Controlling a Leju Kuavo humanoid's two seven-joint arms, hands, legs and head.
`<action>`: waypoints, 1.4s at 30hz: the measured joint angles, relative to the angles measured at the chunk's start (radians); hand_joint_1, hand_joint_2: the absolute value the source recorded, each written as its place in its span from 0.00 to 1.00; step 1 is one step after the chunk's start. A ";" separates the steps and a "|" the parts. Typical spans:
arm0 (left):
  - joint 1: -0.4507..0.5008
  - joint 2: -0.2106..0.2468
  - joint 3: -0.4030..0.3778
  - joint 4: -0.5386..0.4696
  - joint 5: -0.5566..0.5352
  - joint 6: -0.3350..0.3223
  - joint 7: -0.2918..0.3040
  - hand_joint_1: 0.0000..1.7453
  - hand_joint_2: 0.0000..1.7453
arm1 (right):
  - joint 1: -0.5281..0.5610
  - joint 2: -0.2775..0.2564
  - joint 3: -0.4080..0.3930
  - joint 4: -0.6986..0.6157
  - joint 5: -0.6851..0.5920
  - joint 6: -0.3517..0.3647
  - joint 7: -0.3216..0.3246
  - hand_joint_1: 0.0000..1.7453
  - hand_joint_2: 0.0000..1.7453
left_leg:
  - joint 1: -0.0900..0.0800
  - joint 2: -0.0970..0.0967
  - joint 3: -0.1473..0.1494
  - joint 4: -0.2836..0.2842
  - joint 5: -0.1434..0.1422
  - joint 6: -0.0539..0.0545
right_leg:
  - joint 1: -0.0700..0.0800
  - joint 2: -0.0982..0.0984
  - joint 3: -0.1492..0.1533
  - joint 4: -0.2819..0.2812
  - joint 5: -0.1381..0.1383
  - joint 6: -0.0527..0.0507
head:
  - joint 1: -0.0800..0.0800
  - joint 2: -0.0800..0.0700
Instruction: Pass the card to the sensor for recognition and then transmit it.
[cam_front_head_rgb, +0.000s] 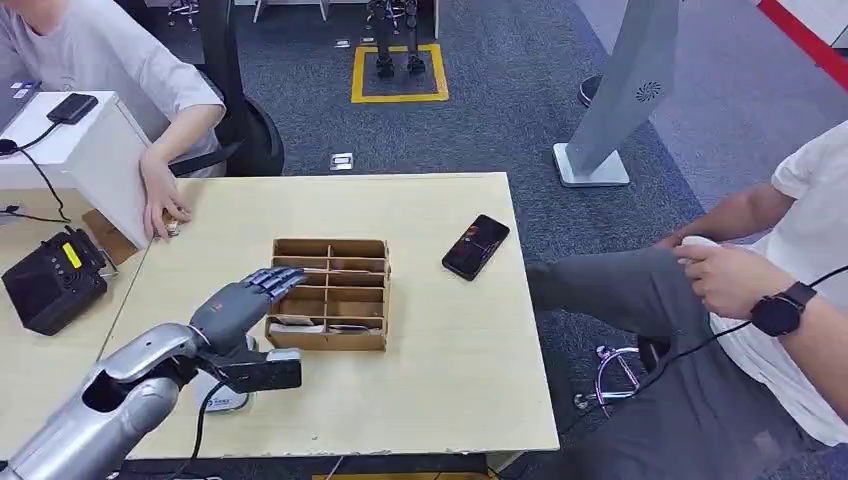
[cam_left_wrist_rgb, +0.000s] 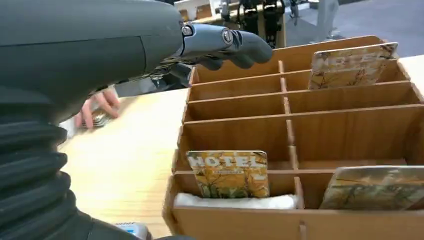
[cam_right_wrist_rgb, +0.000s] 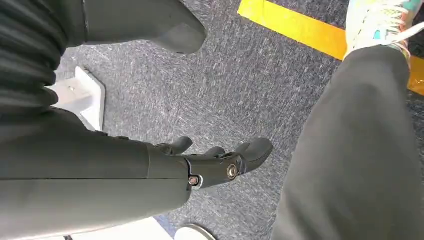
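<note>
While left robot hand (cam_front_head_rgb: 243, 303) hovers empty, fingers spread, card (cam_left_wrist_rgb: 229, 173) sits half-hidden in wooden organizer (cam_front_head_rgb: 372, 250) (right robot hand (cam_right_wrist_rgb: 210, 165) empty).

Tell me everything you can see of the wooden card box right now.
The wooden card box is a light-brown slotted organizer, two columns of narrow compartments, resting flat on the table. Three cards stand in it, including a yellow "HOTEL" card in a near slot over white padding. The left hand hovers at its side, fingers extended above it.
</note>
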 joint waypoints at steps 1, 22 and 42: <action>0.000 -0.008 -0.004 0.007 -0.005 0.004 0.005 0.00 1.00 | 0.000 0.000 0.000 0.000 0.001 0.000 0.000 0.00 1.00 | 0.000 0.000 0.000 0.000 0.000 0.000 | 0.000 0.000 0.000 0.000 0.000 0.000 | 0.000 0.000; -0.021 -0.121 -0.006 0.137 -0.046 0.075 0.041 0.00 1.00 | -0.006 0.008 0.010 -0.001 0.012 0.000 0.006 0.00 1.00 | 0.000 0.000 0.000 0.000 0.000 0.000 | 0.000 0.000 0.000 0.000 0.000 0.000 | 0.000 0.000; -0.021 -0.155 -0.003 0.196 -0.108 0.121 0.050 0.00 1.00 | -0.006 0.008 0.011 -0.001 0.011 -0.002 -0.002 0.00 1.00 | 0.000 0.000 0.000 0.000 0.000 0.000 | 0.000 0.000 0.000 0.000 0.000 0.000 | 0.000 0.000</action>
